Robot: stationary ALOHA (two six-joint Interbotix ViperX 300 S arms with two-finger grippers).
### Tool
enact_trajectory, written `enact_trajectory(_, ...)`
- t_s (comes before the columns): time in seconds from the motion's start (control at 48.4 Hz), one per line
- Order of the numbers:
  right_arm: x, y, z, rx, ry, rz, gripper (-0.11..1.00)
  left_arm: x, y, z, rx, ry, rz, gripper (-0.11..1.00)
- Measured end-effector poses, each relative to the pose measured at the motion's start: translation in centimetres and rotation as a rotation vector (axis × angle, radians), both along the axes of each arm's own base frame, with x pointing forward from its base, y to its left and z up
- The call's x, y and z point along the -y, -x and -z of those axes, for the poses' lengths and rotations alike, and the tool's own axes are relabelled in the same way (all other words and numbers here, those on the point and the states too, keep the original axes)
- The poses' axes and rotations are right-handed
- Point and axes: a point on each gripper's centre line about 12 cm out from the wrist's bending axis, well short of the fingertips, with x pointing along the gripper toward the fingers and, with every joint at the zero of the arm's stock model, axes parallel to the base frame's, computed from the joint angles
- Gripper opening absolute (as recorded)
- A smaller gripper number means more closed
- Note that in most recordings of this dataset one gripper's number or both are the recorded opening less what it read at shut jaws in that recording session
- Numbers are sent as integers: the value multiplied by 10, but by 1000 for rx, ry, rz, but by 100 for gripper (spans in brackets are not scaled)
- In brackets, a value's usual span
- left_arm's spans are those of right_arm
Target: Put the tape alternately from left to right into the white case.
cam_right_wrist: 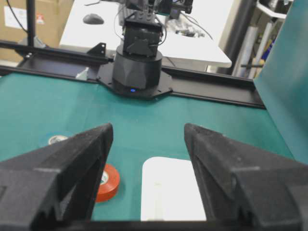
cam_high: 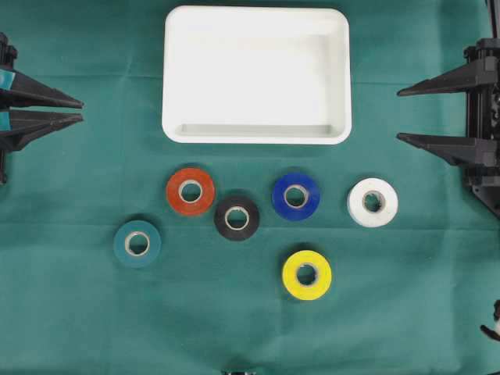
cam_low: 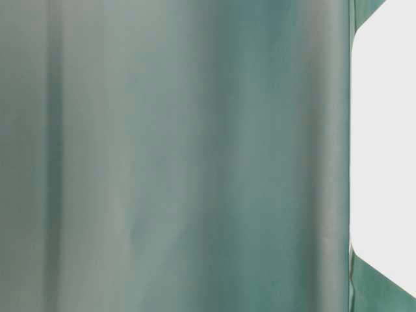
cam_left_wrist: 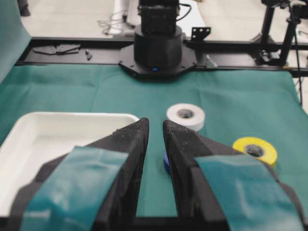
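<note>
The white case [cam_high: 256, 133] lies empty at the back middle of the green cloth. Six tape rolls lie flat in front of it: red [cam_high: 191, 191], black [cam_high: 237, 218], blue [cam_high: 295, 196], white [cam_high: 373, 202], teal [cam_high: 137, 244] and yellow [cam_high: 306, 275]. At the left edge my left gripper [cam_high: 81, 110] is partly open and holds nothing, level with the case. My right gripper [cam_high: 398, 115] is open and empty at the right edge. The left wrist view shows the left gripper [cam_left_wrist: 155, 122], the case [cam_left_wrist: 29, 139], and the white [cam_left_wrist: 186, 115] and yellow [cam_left_wrist: 255, 150] rolls. The right wrist view shows the right gripper [cam_right_wrist: 148, 127], the red roll [cam_right_wrist: 108, 182] and the case [cam_right_wrist: 173, 192].
Each wrist view shows the opposite arm's black base [cam_left_wrist: 158, 48] [cam_right_wrist: 137, 67] on a black rail at the table's far edge. The table-level view is filled by blurred green cloth [cam_low: 182, 156] and shows none of the rolls.
</note>
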Motion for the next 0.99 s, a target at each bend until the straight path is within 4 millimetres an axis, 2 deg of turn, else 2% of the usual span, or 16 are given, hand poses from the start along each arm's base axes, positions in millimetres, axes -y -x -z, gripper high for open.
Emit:
enact_trajectory(0.041,0,0,1,-2,-2,0,22,0,0,0,2,0,-1,22)
enact_trajectory(0.103,1,1,5,-11,-3,4,9,-1,0,0,0,13,-3,9)
enact_trajectory(0.165,2,2,9,-20,-3,12,-1,-1,-1,1,-5,16,-4,1)
enact_trajectory(0.269,4,4,12,-21,-3,21,-9,-1,-1,1,-6,23,-4,1)
enact_trajectory(0.662,6,4,12,-32,-16,31,-9,0,0,0,0,41,-2,2)
enact_trajectory(0.745,7,4,13,-33,-28,35,-5,-1,0,0,0,41,-3,15)
enact_trajectory(0.827,7,5,13,-33,-36,36,6,0,0,0,2,41,-2,38)
enact_trajectory(0.91,8,4,13,-33,-38,38,23,0,0,0,2,42,1,63)
enact_trajectory(0.993,7,4,13,-34,-38,36,47,0,0,0,2,44,3,85)
